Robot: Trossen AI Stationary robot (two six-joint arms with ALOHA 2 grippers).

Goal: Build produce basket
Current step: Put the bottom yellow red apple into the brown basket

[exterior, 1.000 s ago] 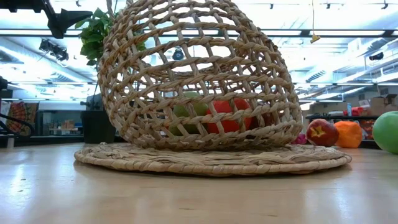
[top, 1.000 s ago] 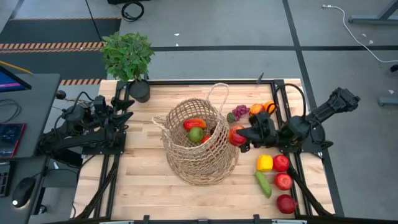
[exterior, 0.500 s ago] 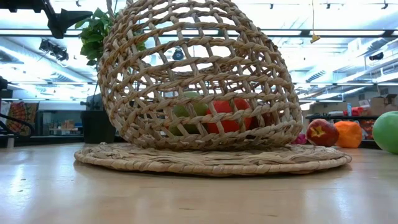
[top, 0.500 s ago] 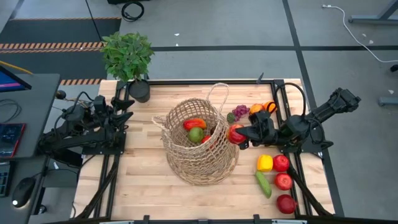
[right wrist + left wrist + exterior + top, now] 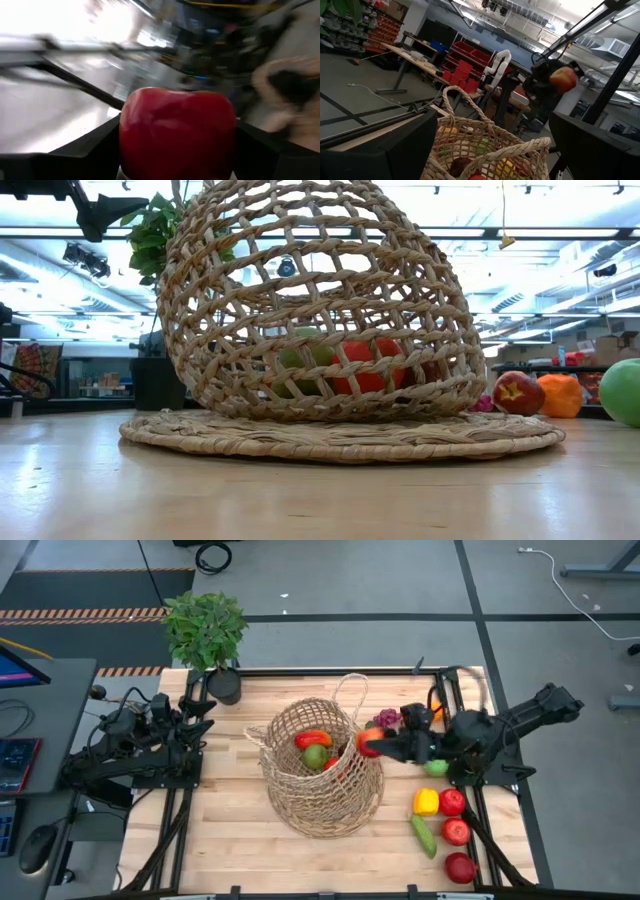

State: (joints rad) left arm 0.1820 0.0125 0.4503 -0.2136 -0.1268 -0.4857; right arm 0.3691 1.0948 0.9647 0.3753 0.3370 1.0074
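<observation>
The tan wicker basket (image 5: 320,768) stands on its base mid-table; a red pepper (image 5: 312,739) and a green apple (image 5: 316,755) lie inside. My right gripper (image 5: 372,744) is shut on a red apple (image 5: 177,132) beside the basket's right rim. More produce lies on the table at right: grapes (image 5: 387,718), oranges (image 5: 412,715), a green fruit (image 5: 436,767), a yellow pepper (image 5: 426,802), red apples (image 5: 457,831) and a cucumber (image 5: 423,836). My left gripper (image 5: 203,718) waits open at the table's left. My right gripper pinches the red apple by two opposite sides (image 5: 125,135) between its two fingers. The fingers come in roughly level from the table's right side. The apple (image 5: 368,742) is lifted clear of the table, at the basket's right rim.
A leafy plant (image 5: 207,630) in a black pot (image 5: 226,685) stands at the far left corner. Bare wood (image 5: 230,830) lies left of and in front of the basket. The basket's loop handle (image 5: 350,690) rises on its far side.
My right gripper has carried the red apple toward the table's left and far edge, up to the basket's right rim. A green fruit now shows on the table where the gripper was. The basket has not moved.
</observation>
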